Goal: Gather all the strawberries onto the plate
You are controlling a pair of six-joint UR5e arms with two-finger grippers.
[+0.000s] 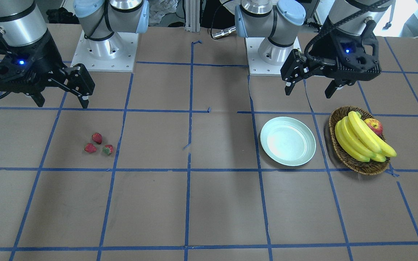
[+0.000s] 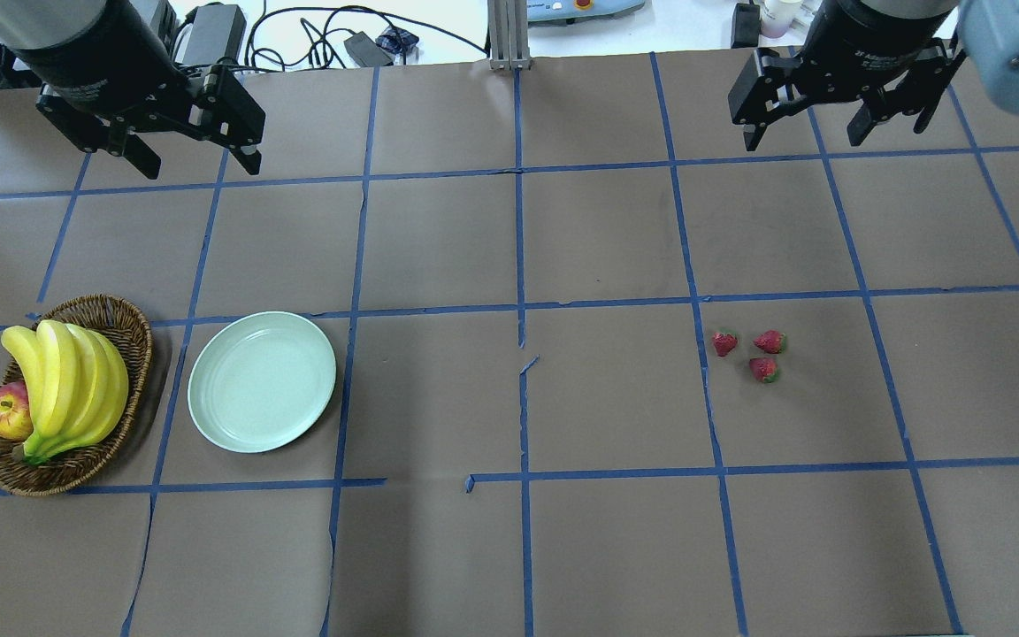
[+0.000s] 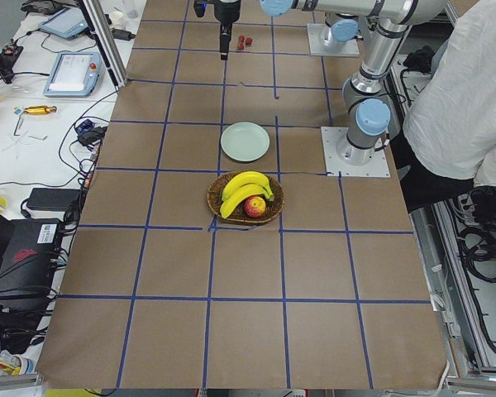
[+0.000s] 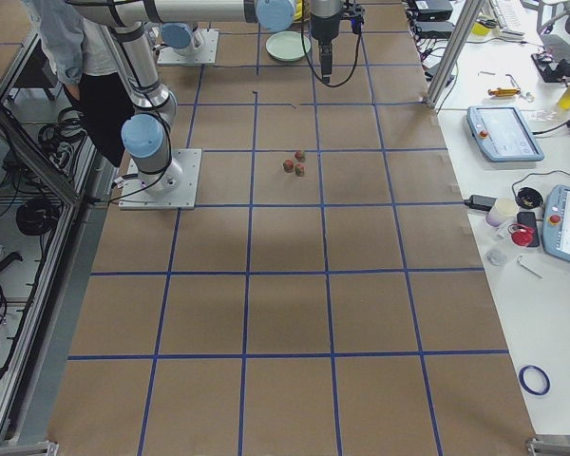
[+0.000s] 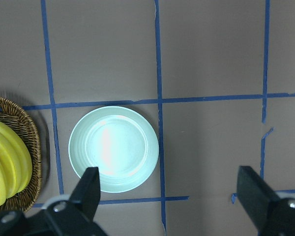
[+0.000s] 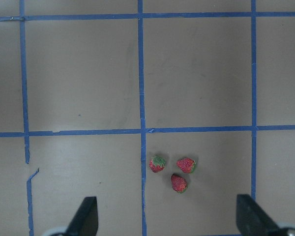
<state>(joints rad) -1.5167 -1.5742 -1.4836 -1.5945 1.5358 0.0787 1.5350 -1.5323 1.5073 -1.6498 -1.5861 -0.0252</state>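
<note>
The strawberries (image 2: 763,369) sit bunched on the desk (image 2: 563,548) well to the robot's right of the plate (image 2: 262,381), so the right fingers (image 2: 753,115), spread wide and empty, are far nearer them than the left fingers (image 2: 244,133), likewise wide and empty.

The strawberries (image 2: 771,341) lay clustered on the desk (image 2: 598,239) at the right, well apart from the plate (image 2: 262,381) at the left. The basket (image 2: 134,332) stood just left of the plate, with bananas (image 2: 67,380) and an apple (image 2: 7,412) in it.
</note>
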